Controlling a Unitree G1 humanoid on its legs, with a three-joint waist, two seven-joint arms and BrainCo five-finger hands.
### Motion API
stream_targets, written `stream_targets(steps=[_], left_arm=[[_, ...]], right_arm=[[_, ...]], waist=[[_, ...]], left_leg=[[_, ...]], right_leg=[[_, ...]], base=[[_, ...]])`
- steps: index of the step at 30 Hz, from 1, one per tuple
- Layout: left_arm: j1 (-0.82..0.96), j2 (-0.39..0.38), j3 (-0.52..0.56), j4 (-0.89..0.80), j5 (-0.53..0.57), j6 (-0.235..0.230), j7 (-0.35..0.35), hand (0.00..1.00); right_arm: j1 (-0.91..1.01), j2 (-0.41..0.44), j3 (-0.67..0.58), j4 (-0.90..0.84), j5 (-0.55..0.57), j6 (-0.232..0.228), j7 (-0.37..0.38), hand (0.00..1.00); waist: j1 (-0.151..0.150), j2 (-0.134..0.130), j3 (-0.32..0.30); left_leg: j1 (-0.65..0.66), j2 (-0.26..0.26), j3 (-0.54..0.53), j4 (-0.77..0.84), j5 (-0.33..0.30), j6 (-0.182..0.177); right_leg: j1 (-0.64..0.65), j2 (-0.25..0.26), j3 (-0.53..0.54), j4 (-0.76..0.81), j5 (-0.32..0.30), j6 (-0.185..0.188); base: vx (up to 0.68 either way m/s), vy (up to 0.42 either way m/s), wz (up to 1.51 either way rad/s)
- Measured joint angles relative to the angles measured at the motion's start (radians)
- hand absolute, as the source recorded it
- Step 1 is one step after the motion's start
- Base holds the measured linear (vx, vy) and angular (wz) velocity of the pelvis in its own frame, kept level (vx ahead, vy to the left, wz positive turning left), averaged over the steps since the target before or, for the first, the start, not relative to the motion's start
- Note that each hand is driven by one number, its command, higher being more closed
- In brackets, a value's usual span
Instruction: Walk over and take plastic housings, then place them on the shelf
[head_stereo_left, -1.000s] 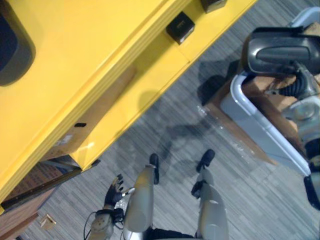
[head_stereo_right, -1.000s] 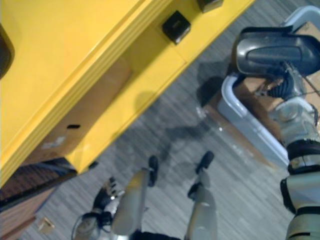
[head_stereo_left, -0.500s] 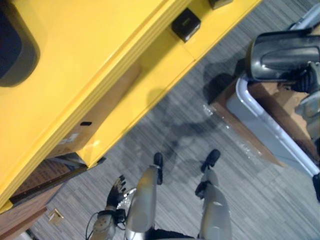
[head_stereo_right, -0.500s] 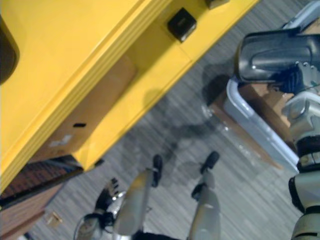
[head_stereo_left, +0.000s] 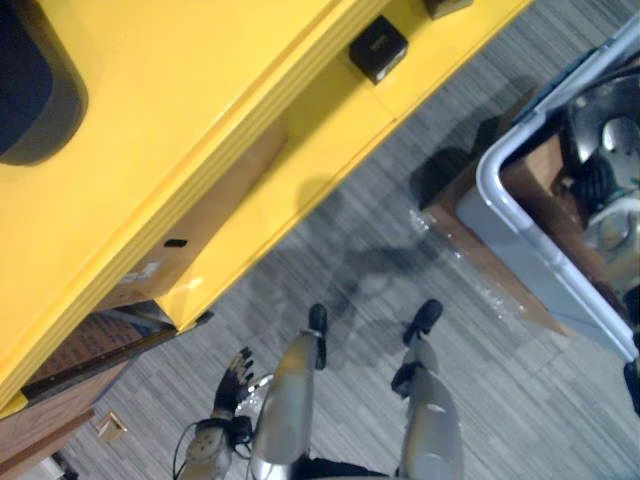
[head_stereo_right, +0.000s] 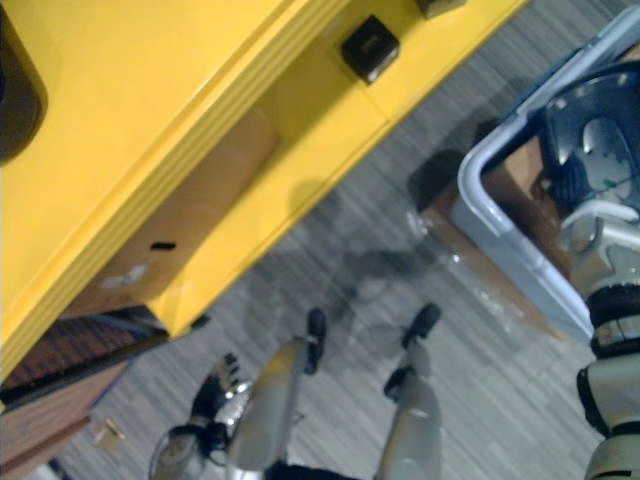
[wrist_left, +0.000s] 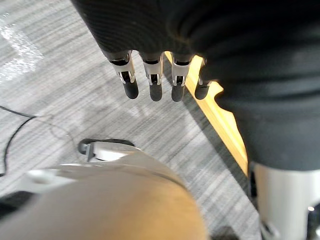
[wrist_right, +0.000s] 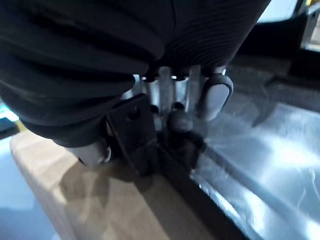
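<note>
Right hand (wrist_right: 215, 96), clenched on dark glossy plastic housing (head_stereo_right: 600, 140), has rolled it hollow-side-up above pale grey plastic bin (head_stereo_right: 478, 172); pick secured, long yellow shelf (head_stereo_left: 200, 100) next. Left hand (head_stereo_left: 232, 385) slack.

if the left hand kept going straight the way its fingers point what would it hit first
Most likely the grey carpet floor: the left hand points its straight fingers down at it. The yellow shelf edge lies just beside that line, and depth is unclear.

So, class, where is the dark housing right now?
At the far right of the eye views, the housing is in the right hand, over the grey bin beside the yellow shelf.
</note>
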Motion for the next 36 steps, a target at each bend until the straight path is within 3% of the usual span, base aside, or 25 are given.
stream_targets(steps=[6, 14, 23, 30, 36], left_arm=[[0.0, 0.004, 0.034, -0.048, -0.01, -0.011, 0.007, 0.0], [0.0, 0.0, 0.033, -0.099, -0.041, -0.011, 0.044, 0.0], [0.0, -0.002, 0.03, -0.149, -0.042, -0.012, 0.065, 0.0], [0.001, -0.009, 0.024, -0.182, -0.042, -0.012, 0.066, 0.0], [0.001, -0.027, 0.025, -0.27, -0.051, -0.014, 0.066, 0.0]], right_arm=[[0.051, 0.02, -0.04, -0.004, 0.04, 0.029, -0.07, 1.0], [0.056, 0.084, -0.24, 0.021, 0.253, 0.019, -0.337, 1.0], [0.028, 0.114, -0.285, 0.021, 0.37, -0.013, -0.414, 1.0], [0.006, 0.151, -0.364, 0.004, 0.55, -0.064, -0.455, 1.0], [0.006, 0.182, -0.395, -0.09, 0.569, -0.114, -0.503, 1.0]], waist=[[-0.017, -0.001, 0.0], [-0.026, -0.017, -0.002], [-0.049, -0.031, -0.007], [-0.049, -0.032, -0.007], [-0.052, -0.038, -0.007]], left_leg=[[0.002, 0.002, 0.0, 0.006, 0.0, 0.0], [0.017, 0.011, 0.026, 0.014, -0.001, 0.0], [0.048, 0.016, 0.026, 0.008, -0.001, 0.0], [0.053, 0.016, 0.026, 0.007, 0.0, 0.0], [0.098, 0.016, 0.025, -0.009, -0.001, 0.0]], right_leg=[[0.002, 0.0, 0.004, 0.007, -0.001, -0.001], [0.005, 0.004, 0.028, 0.006, 0.0, -0.009], [0.037, 0.01, 0.028, -0.003, 0.009, -0.003], [0.047, 0.013, 0.027, -0.014, 0.013, -0.001], [0.093, 0.015, 0.024, -0.029, 0.014, -0.001]], base=[[-0.02, -0.001, -0.01], [-0.03, -0.008, -0.09], [0.0, -0.001, 0.0], [0.0, 0.0, 0.0], [0.0, 0.0, 0.0]])
